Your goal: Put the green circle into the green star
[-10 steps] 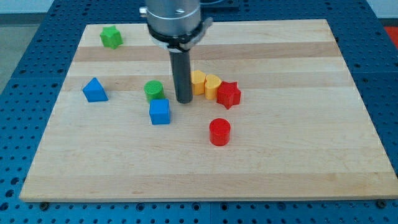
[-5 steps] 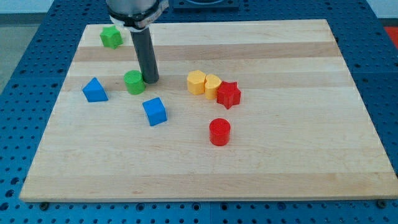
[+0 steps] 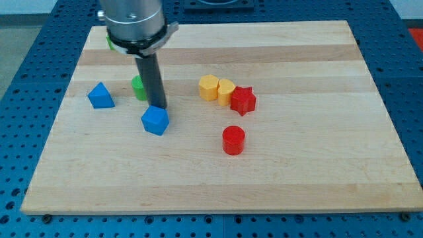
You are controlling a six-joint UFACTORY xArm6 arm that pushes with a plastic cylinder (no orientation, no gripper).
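So, the one camera view, looking down at the light wooden tabletop (image 3: 317, 165) sitting on a blue perforated bench (image 3: 23, 99).

My tip (image 3: 158, 106) is down on the wood, roughly left of the middle of the board. I've got no jaws to spread or pinch with, it's just a straight dark rod, so nothing is being held. The tip sits right at the upper edge of the blue plastic cube (image 3: 155, 120), which is turned a bit so a corner points toward the near edge. I can't say for sure whether they're actually touching, but it's about as close as it gets.

The small green plastic circle (image 3: 138, 86) is just behind the rod on the view's left side, partly hidden by it. It's close beside the rod shaft, a little further toward the far edge than my tip.

The green star-shaped block (image 3: 111, 43) is up near the far left corner of the tabletop, and the arm's grey housing covers most of it, so only a green sliver shows. It's clearly apart from the green circle.

The blue triangle block (image 3: 100, 95) sits near the left edge, level with the circle.

Right of centre there's a tight row: a yellow hexagon-ish block (image 3: 209, 86), a yellow heart-like block (image 3: 226, 90), then a red star block (image 3: 242, 100), each touching its neighbour. A red cylinder (image 3: 233, 140) stands alone below them, toward the near edge.
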